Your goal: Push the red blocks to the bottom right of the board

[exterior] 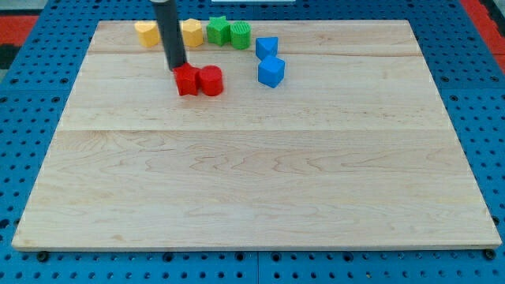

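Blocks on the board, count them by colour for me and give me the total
Red blocks: 2, a red star-like block and a red cylinder, side by side just below my tip.
Yellow blocks: 2.
Green blocks: 2.
Blue blocks: 2.
Total: 8.

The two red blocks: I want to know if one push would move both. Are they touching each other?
Touching. In the camera view the left red block and the right red block sit side by side with no wood showing between them. My tip is at the left block's upper-left edge.
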`<action>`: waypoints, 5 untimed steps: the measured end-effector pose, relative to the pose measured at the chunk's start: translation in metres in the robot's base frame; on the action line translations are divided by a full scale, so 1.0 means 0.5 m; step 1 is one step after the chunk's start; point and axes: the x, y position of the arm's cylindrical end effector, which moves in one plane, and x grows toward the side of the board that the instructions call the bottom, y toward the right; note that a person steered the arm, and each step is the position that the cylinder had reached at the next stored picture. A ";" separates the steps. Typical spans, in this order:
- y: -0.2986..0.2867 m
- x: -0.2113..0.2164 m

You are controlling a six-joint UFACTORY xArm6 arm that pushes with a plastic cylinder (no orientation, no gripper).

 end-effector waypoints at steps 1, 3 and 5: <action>0.066 0.020; 0.180 0.103; 0.230 0.045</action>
